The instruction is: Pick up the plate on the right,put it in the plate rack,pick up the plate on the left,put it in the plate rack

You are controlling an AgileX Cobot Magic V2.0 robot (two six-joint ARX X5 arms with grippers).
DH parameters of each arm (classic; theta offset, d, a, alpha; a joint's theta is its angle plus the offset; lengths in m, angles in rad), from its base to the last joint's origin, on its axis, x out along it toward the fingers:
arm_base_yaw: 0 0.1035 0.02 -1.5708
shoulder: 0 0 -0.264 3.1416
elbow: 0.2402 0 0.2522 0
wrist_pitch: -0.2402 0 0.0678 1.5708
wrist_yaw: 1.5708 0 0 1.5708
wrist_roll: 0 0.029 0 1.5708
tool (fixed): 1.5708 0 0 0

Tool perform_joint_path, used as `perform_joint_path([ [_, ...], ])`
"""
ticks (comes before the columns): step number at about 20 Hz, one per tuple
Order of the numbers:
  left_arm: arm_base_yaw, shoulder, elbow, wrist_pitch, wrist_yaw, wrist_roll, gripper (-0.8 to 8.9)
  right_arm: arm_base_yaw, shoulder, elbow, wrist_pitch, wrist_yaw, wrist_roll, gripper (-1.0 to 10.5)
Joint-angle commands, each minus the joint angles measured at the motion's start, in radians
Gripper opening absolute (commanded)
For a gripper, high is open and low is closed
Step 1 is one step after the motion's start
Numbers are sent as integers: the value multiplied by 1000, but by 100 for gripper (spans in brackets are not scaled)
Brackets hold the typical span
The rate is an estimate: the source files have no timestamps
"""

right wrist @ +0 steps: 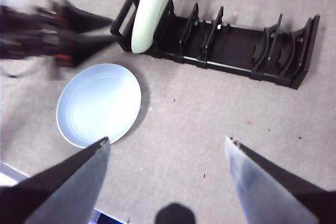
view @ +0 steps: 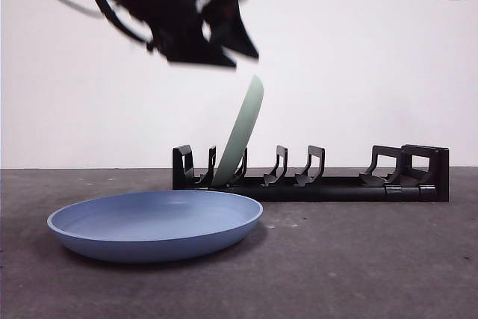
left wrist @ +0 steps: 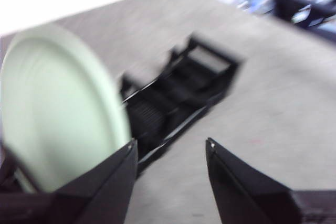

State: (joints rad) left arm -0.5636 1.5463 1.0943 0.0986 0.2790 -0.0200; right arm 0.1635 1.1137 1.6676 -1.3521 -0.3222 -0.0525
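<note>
A green plate [view: 240,134] stands in the rack [view: 314,177]; the left gripper [left wrist: 170,150], jaws apart and empty, hovers just above it; next, probably, grasping the blue plate [view: 157,223].

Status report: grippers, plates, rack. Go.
Left gripper open, empty, above green plate. Right gripper open, high, waiting. Green plate leans in plate rack; blue plate flat on table. Nothing blocking.

Left end effector [view: 224,31] and plate rack [left wrist: 178,98] motion-blurred
</note>
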Motion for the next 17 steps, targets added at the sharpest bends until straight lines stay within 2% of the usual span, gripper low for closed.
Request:
perform_joint_path([
  [1, 0, -125, -4, -84, 41, 24, 222, 1, 37, -6, 1, -32, -7, 376],
  [4, 0, -311, -4, -234, 42, 140, 222, 4, 98, -6, 32, -148, -8, 376],
  [8, 0, -534, -4, -465, 34, 274, 231, 79, 200, -6, 67, -150, -7, 376],
  [10, 0, -617, -4, -582, 34, 346, 312, 136, 267, -7, 85, -149, -7, 375],
  [13, 0, -697, -4, -740, 35, 428, 383, 231, 383, -7, 138, -102, 4, 375],
  [17, 0, -733, -4, -913, 23, 481, 383, 346, 555, -12, 189, 10, 23, 375],
])
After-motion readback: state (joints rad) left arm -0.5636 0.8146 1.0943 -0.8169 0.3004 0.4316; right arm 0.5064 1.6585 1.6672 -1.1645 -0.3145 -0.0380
